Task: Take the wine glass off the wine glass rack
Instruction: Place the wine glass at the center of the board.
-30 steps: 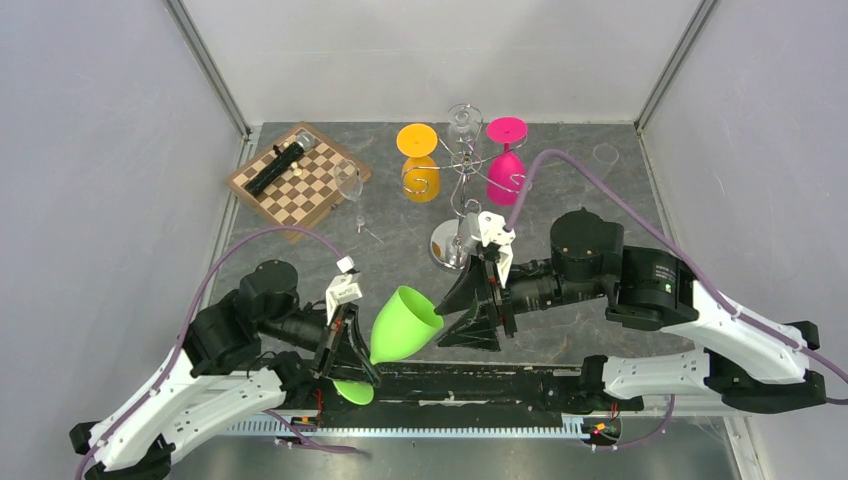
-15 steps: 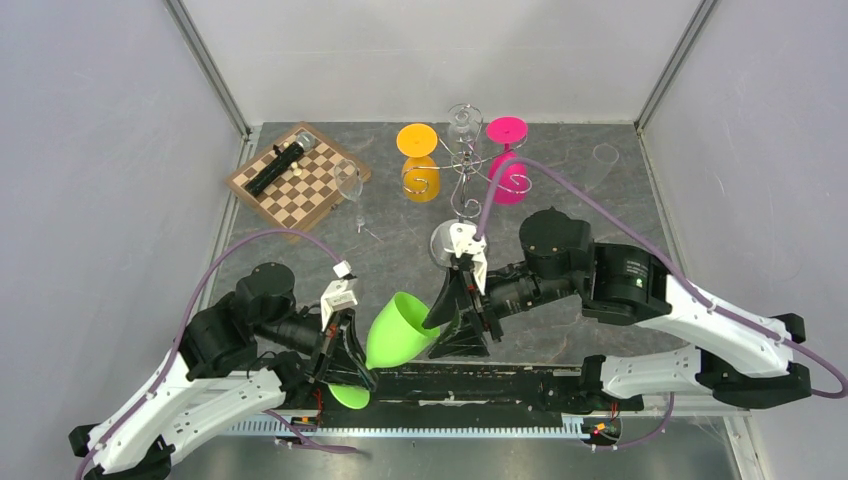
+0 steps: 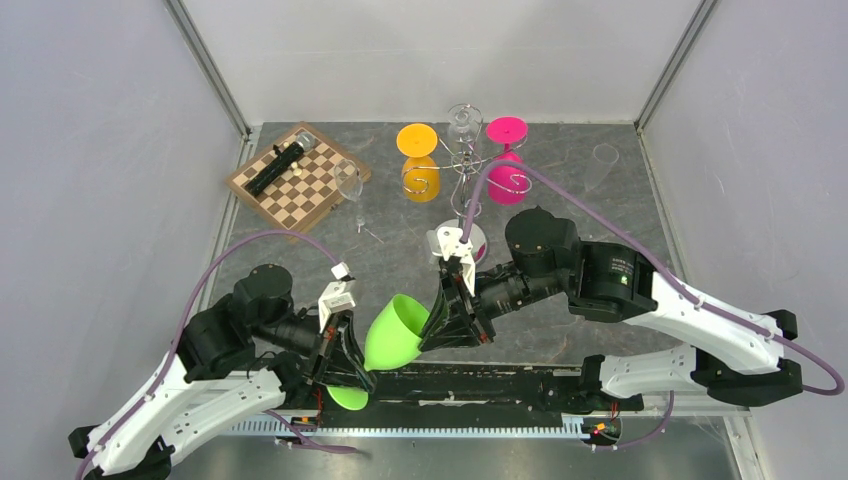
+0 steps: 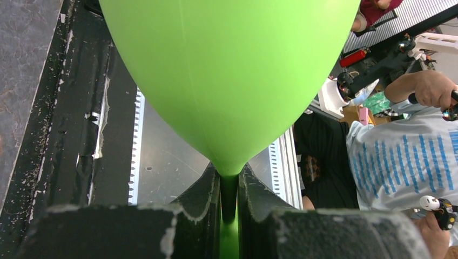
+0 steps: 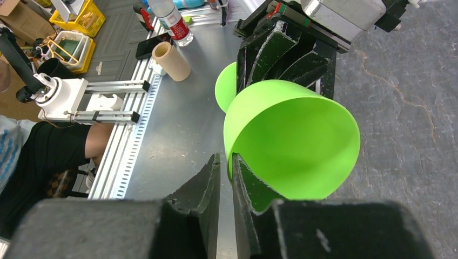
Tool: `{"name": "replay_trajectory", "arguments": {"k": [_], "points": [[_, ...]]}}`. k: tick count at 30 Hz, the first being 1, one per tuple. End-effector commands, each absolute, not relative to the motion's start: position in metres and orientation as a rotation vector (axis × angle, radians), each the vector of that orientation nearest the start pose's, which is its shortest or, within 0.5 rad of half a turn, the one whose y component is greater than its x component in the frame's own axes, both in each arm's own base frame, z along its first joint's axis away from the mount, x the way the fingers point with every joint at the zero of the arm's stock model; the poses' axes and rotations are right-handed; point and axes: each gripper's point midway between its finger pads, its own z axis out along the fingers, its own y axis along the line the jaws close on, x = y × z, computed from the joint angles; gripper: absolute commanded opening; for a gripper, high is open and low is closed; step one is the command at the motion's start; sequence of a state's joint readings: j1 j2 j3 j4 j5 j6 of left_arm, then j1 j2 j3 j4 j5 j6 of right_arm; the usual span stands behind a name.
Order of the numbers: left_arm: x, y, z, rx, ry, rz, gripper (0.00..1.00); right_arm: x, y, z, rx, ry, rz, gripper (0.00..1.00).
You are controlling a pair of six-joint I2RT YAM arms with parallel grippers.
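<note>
A lime green wine glass [image 3: 398, 330] hangs tilted over the table's near edge, off the wine glass rack [image 3: 462, 170]. My left gripper [image 3: 350, 365] is shut on its thin stem just below the bowl [image 4: 227, 70], with its fingertips [image 4: 229, 172] pinching it. My right gripper [image 3: 437, 325] has come in from the right. Its jaws [image 5: 226, 159] stand nearly together over the bowl's rim [image 5: 291, 140], one finger inside the bowl and one outside. The chrome rack stands behind, and my right arm partly covers its round base [image 3: 478, 240].
An orange glass [image 3: 420, 178], a pink glass [image 3: 507, 175] and a clear glass [image 3: 463, 120] hang on the rack. A chessboard [image 3: 297, 175] with a dark object on it lies at the back left, with a clear glass [image 3: 350, 185] beside it. Another clear glass [image 3: 603, 158] lies at the back right.
My right arm has slid left to the green glass, and its jaws have narrowed from half open onto the bowl's rim. The left gripper has kept its hold on the stem.
</note>
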State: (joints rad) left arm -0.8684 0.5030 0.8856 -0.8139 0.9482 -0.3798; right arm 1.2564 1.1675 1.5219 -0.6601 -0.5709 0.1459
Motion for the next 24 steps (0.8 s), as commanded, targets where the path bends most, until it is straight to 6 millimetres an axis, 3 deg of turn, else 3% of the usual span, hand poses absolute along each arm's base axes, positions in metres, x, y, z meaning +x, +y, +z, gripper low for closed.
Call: {"name": "replay_trajectory", "arguments": {"k": [1, 5, 10, 14, 16, 24], "points": [[-0.033, -0.195, 0.297, 1.236, 1.801, -1.664, 0.02, -0.002, 0.339, 0.398, -1.489, 1.472, 1.495, 0.14], [-0.030, -0.196, 0.299, 1.232, 1.801, -1.658, 0.02, -0.003, 0.341, 0.392, -1.497, 1.485, 1.503, 0.00], [-0.026, -0.198, 0.300, 1.214, 1.813, -1.640, 0.03, -0.002, 0.342, 0.387, -1.498, 1.497, 1.496, 0.00], [-0.021, -0.200, 0.297, 1.189, 1.847, -1.616, 0.19, 0.001, 0.342, 0.384, -1.487, 1.508, 1.477, 0.00], [-0.017, -0.202, 0.293, 1.168, 1.875, -1.590, 0.34, 0.002, 0.342, 0.383, -1.481, 1.516, 1.471, 0.00], [-0.001, -0.206, 0.287, 1.109, 1.924, -1.507, 0.58, 0.006, 0.336, 0.371, -1.467, 1.558, 1.425, 0.00]]}}
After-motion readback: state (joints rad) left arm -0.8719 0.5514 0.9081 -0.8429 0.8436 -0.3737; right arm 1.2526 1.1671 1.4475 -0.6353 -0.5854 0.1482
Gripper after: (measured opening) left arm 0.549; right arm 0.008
